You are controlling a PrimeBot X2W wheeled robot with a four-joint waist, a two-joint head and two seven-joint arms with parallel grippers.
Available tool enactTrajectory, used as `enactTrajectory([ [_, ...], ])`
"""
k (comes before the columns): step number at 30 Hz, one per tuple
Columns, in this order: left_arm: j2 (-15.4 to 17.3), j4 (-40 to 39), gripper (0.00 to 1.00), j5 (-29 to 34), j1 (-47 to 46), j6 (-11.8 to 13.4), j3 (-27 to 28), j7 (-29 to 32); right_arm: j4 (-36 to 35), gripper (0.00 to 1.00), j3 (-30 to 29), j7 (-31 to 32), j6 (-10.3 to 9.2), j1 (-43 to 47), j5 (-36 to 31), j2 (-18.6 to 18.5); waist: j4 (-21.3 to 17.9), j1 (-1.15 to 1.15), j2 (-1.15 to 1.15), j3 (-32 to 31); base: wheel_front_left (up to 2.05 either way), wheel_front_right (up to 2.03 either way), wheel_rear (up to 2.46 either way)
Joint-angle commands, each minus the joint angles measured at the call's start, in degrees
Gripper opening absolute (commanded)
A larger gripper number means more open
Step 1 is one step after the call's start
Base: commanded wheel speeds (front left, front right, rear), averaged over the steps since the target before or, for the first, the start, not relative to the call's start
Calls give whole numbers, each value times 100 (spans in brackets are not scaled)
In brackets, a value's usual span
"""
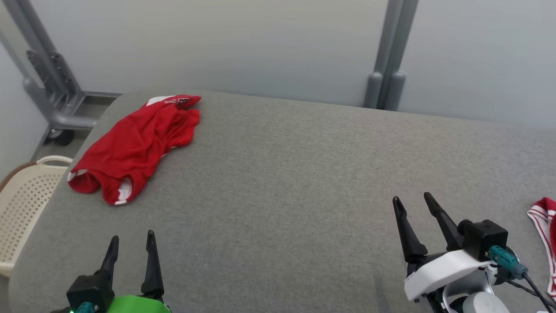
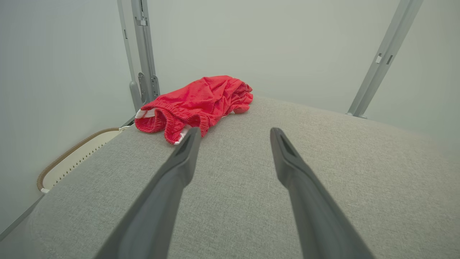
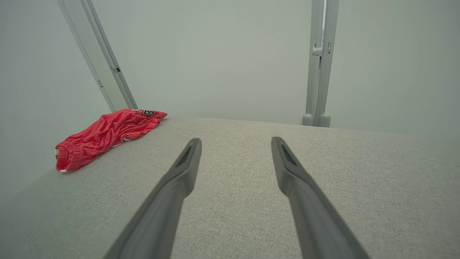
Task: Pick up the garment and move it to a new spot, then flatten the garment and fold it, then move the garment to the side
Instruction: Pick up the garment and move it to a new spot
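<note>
Both left pincer and right pincer gape empty, and a careless tug could drag the garment off the tabletop.

The left claw hovers near left, fingers spread wide. The right claw, near right, is spread too.

The garment is bunched at the far left corner of the table, with a basket parked just off that left edge. Another piece of clothing is laid at the right edge, near the right gripper; the left gripper is seen at the near left.
</note>
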Motion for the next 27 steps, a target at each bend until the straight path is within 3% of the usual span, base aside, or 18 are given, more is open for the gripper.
enactTrajectory([
  [1, 28, -32, 100, -27, 51, 28, 5, -13, -10, 100, 13, -32, 0, 5, 23, -10, 668, 0, 27, -8, 0, 0, 0],
  [11, -8, -26, 100, -60, 102, 8, 41, -28, -13, 100, 180, -12, 0, -88, 86, -10, 1210, 0, 27, 38, 0, 0, 0],
  [27, -32, -69, 100, -98, 4, -60, 144, -45, -91, 100, 221, 35, 0, -78, 37, -12, 1309, 0, 27, 187, 0, 0, 0],
])
